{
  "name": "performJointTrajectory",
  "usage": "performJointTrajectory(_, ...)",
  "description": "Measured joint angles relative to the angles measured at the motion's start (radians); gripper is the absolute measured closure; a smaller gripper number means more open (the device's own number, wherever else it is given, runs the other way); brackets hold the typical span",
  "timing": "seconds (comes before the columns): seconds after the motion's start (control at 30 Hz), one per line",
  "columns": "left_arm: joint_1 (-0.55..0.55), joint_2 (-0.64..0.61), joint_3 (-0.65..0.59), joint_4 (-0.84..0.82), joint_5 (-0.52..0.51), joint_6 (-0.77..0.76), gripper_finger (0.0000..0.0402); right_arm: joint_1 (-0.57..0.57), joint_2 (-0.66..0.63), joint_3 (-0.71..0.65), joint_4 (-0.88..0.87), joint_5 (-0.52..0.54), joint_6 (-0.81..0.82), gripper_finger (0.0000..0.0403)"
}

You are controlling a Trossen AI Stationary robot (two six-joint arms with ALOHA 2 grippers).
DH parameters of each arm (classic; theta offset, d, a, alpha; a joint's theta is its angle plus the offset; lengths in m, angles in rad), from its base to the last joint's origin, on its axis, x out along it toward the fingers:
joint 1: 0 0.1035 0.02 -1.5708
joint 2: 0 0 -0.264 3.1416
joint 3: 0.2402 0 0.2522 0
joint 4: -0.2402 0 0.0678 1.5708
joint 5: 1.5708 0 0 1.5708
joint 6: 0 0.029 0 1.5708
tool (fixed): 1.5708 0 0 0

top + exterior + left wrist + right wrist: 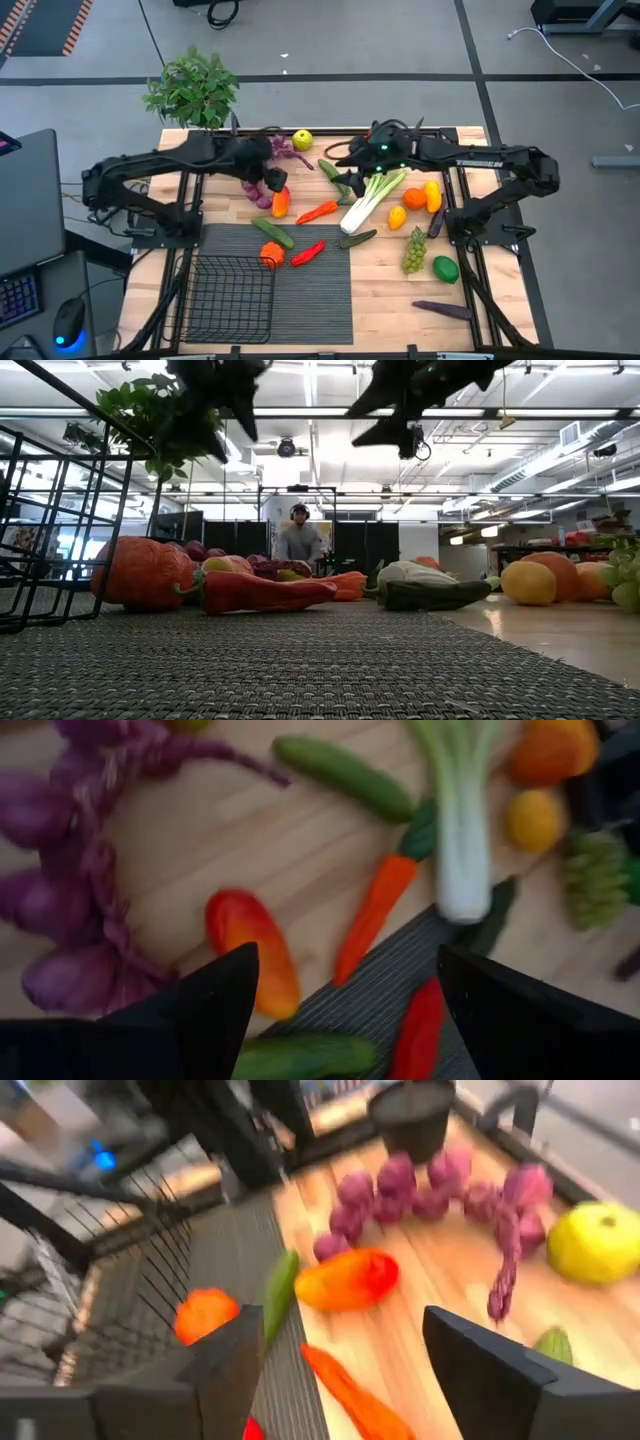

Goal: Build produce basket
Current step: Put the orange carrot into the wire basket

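The black wire basket (232, 298) stands on the dark ribbed mat (320, 300) at the near left. Produce lies spread over the wooden table. My left gripper (272, 182) hangs open above the purple onions (70, 870) and an orange-red pepper (250, 945), touching neither. My right gripper (347, 182) hangs open above a small cucumber (330, 170), near the leek's (372, 198) green top, with nothing between its fingers (225, 1370). The low view shows both grippers well above the table.
A long red pepper (317, 211), cucumbers (272, 232), a red pepper (307, 252) and an orange fruit (271, 255) lie near the basket's far right corner. Green grapes (414, 250), a green apple (446, 268) and an eggplant (442, 309) lie right. A potted plant (192, 88) stands far left.
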Motion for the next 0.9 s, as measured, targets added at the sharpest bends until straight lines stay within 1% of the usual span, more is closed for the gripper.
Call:
performJointTrajectory(0.17,-0.002,-0.048,0.064,-0.001,0.001,0.049,0.0088,0.020,0.141,0.079,-0.077,-0.002,-0.038,0.0122)
performJointTrajectory(0.27,-0.005,-0.070,0.091,-0.016,0.004,0.073,0.0088,0.042,0.227,0.122,-0.106,-0.004,-0.099,0.0122)
performJointTrajectory(0.37,-0.008,-0.105,0.110,-0.024,0.024,0.096,0.0088,0.061,0.305,0.153,-0.177,0.000,-0.187,0.0122)
performJointTrajectory(0.43,-0.011,-0.125,0.121,-0.029,0.037,0.113,0.0088,0.078,0.340,0.165,-0.225,0.012,-0.231,0.0122)
performJointTrajectory(0.6,-0.014,-0.175,0.138,-0.047,0.036,0.117,0.0088,0.115,0.399,0.171,-0.229,0.021,-0.260,0.0123)
performJointTrajectory(0.73,-0.028,-0.202,0.139,-0.063,0.035,0.107,0.0088,0.137,0.446,0.172,-0.221,0.058,-0.297,0.0123)
performJointTrajectory(0.9,-0.054,-0.211,0.139,-0.071,0.038,0.108,0.0088,0.143,0.503,0.172,-0.222,0.123,-0.298,0.0123)
